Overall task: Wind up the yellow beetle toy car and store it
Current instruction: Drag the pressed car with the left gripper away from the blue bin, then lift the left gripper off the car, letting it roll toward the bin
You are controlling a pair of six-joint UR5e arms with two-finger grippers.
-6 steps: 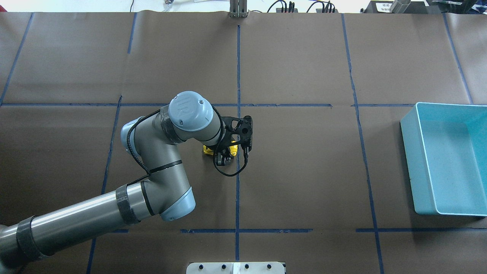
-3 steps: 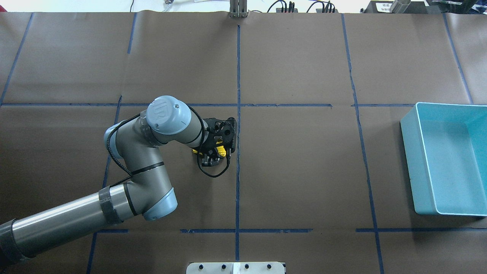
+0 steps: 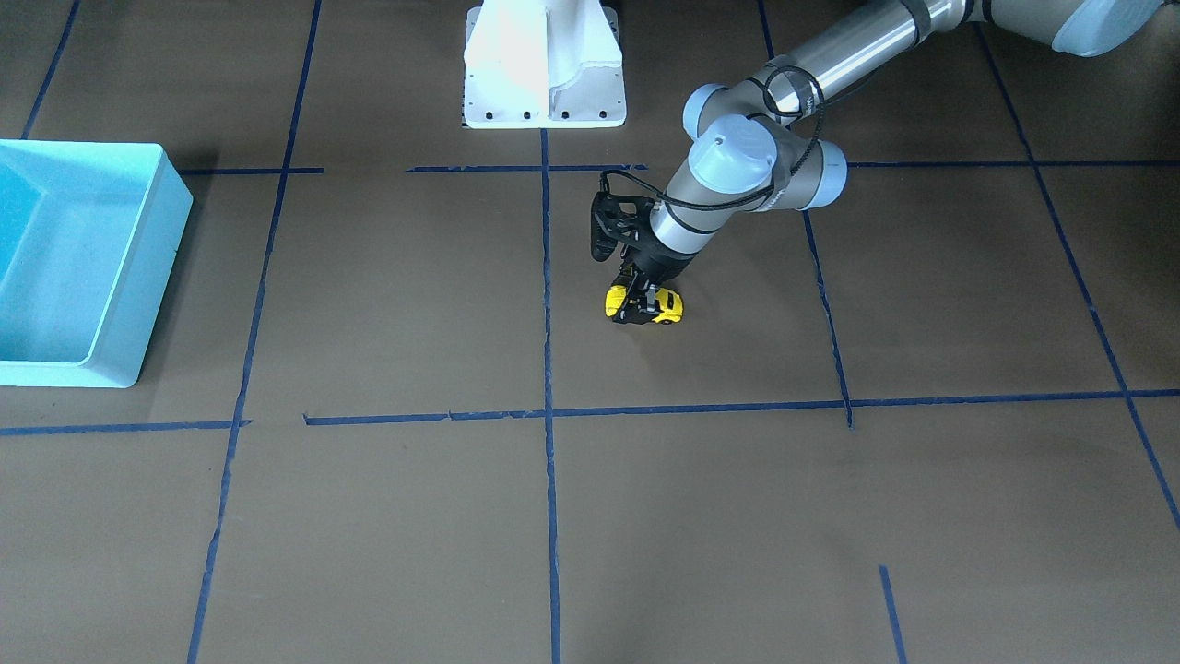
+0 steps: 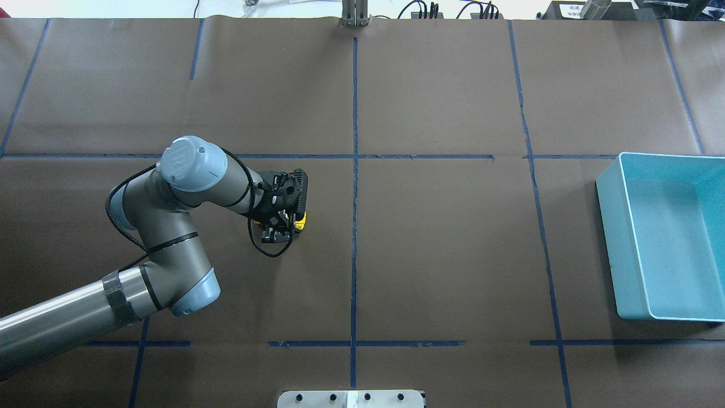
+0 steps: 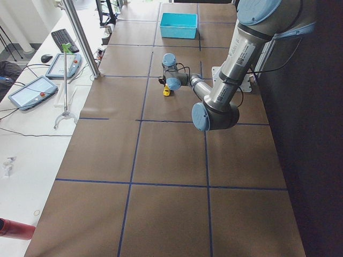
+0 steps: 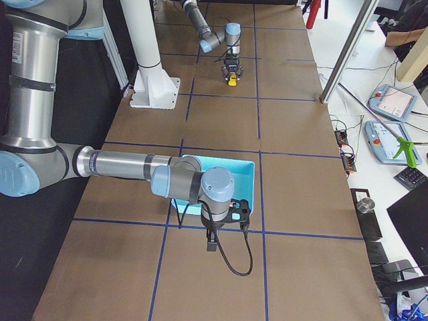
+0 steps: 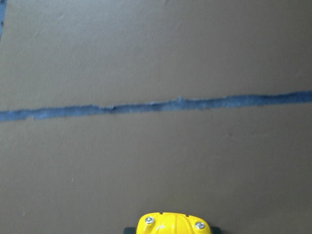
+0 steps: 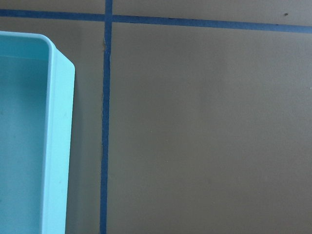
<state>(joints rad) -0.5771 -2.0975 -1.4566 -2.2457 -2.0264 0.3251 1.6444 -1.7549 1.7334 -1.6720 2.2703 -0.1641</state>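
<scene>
The left arm [image 4: 181, 195] is reaching low over the brown-papered table [image 4: 453, 255]. Its forearm is coming in from the robot's side, its elbow is bending sharply, and its wrist is turning the left gripper [image 4: 276, 229] to point down at the table. The jaws are standing closed on both sides of the yellow beetle toy car [image 3: 670, 309] and gripping it around the middle, while the car's wheels seem to be touching the table. The car is sitting well apart from the turquoise bin [image 4: 610, 249], on the robot's left of it. In the left wrist view only the car's yellow end is showing at the bottom edge. The right arm [image 6: 127, 166] is lying nearly level in the exterior right view. The right gripper [image 6: 212, 242] is hanging downward just beside the bin's outer wall, and I cannot tell how far open it is.
</scene>
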